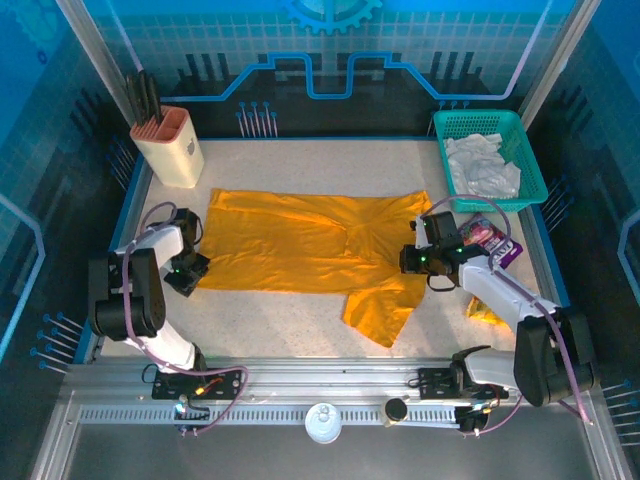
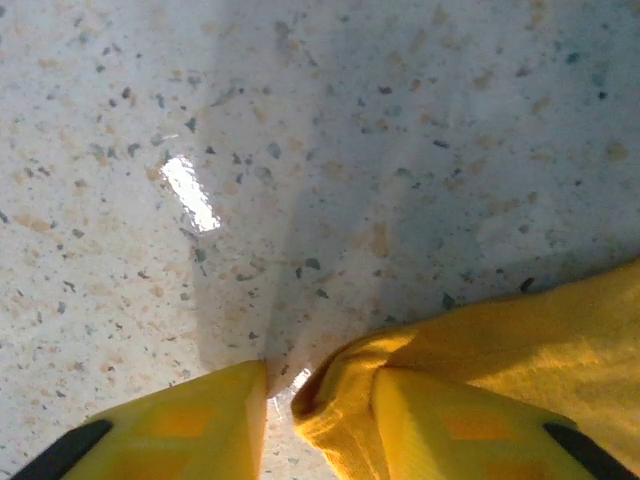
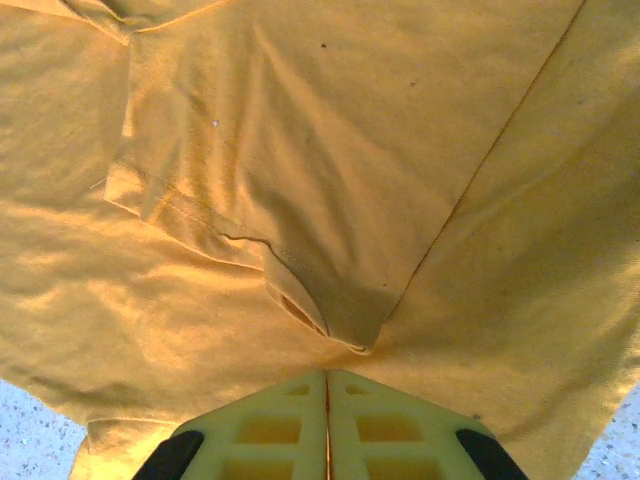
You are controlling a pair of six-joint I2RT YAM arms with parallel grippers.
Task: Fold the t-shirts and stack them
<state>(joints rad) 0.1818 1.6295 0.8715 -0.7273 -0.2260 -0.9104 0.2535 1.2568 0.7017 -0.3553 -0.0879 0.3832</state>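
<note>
The mustard-orange t-shirt lies spread flat across the middle of the table, one sleeve hanging toward the near edge. My left gripper sits at its near left corner. In the left wrist view the left gripper is open; a bunched fold of the shirt's edge lies between the fingers, against the right finger, with a gap to the left finger. My right gripper is on the shirt's right side, and its jaws are shut with no cloth between them. The pale white-grey t-shirt lies crumpled in the basket.
A teal basket stands at the back right, a beige knife block at the back left. A purple packet and a shiny yellow packet lie beside the right arm. A raised blue rim borders the speckled table.
</note>
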